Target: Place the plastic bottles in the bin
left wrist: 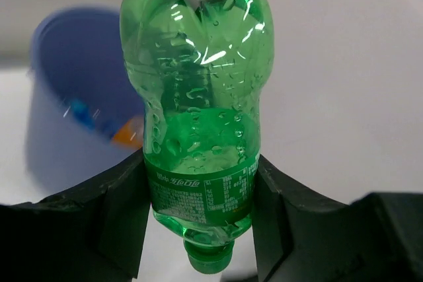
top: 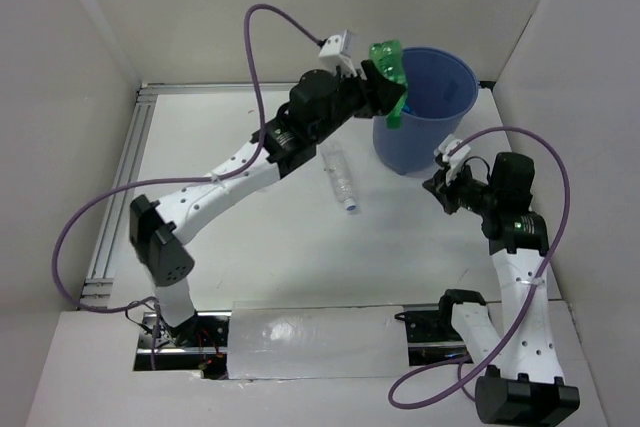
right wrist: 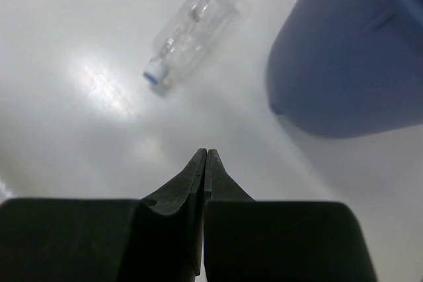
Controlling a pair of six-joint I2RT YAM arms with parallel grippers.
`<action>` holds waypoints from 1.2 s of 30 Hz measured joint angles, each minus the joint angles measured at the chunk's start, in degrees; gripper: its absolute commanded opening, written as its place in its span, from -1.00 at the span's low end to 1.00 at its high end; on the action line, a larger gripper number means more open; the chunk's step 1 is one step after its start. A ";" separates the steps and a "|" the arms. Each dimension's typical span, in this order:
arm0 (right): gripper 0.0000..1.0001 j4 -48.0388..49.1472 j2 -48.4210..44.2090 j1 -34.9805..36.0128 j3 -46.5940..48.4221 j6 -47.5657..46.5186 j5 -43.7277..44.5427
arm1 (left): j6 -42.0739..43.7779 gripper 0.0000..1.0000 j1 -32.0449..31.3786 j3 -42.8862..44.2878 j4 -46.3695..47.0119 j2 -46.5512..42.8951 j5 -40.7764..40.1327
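Nearest, the right hand moves well above the surface, its fingers pressed together on nothing. Beyond it, one clear bottle lies on its side near the bin. Farther off, the left hand is clamped on the green bottle, cap down, at the bin's near rim. The drop-off step appears to be in hand. Next, the bottle likely needs carrying fully over the opening before the fingers part.

Bright overhead light, glare on table (right wrist), bin blurred
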 measured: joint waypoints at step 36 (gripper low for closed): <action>0.74 9.14 22.47 24.11 -9.25 5.92 8.52 | 10.78 0.99 4.96 -14.43 1.99 -16.39 -14.60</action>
